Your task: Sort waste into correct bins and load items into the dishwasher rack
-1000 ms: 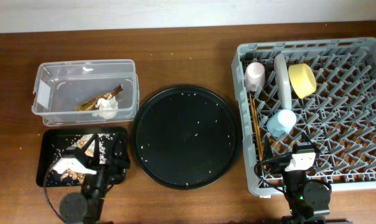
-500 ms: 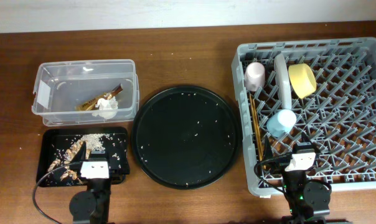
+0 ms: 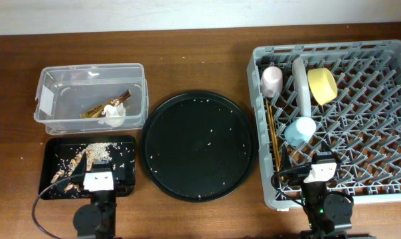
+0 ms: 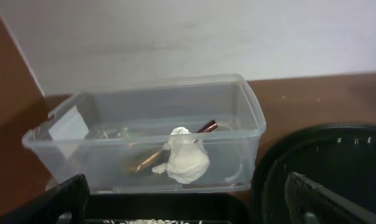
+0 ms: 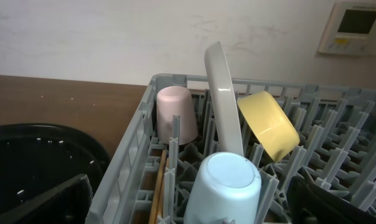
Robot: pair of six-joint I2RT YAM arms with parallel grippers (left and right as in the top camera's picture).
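Observation:
The clear tub (image 3: 54, 79) holds the white tissue (image 3: 113, 114) and the brown-gold wrapper (image 3: 107, 105); the left wrist view shows the same tissue (image 4: 185, 158) and wrapper (image 4: 141, 163). Food scraps and rice (image 3: 87, 156) lie in the small black tray (image 3: 48, 169). My left gripper (image 3: 97, 171) (image 4: 188, 211) hangs open over that tray, holding nothing. In the grey rack (image 3: 386, 179) stand the pink cup (image 3: 271, 81), the plate (image 3: 301, 86) on edge, the yellow bowl (image 3: 322, 85), the blue cup (image 3: 299, 130) upside down and the chopsticks (image 3: 273, 133). My right gripper (image 3: 322, 166) (image 5: 194, 208) is open, just in front of the blue cup (image 5: 225, 186).
A large round black tray (image 3: 199, 146) flecked with rice grains lies between the bins and the rack. A wall runs behind the table's far edge. The rack's right half has bare pegs.
My left gripper has swung from a rightward tilt to point straight ahead over the small black tray. The right arm has not moved.

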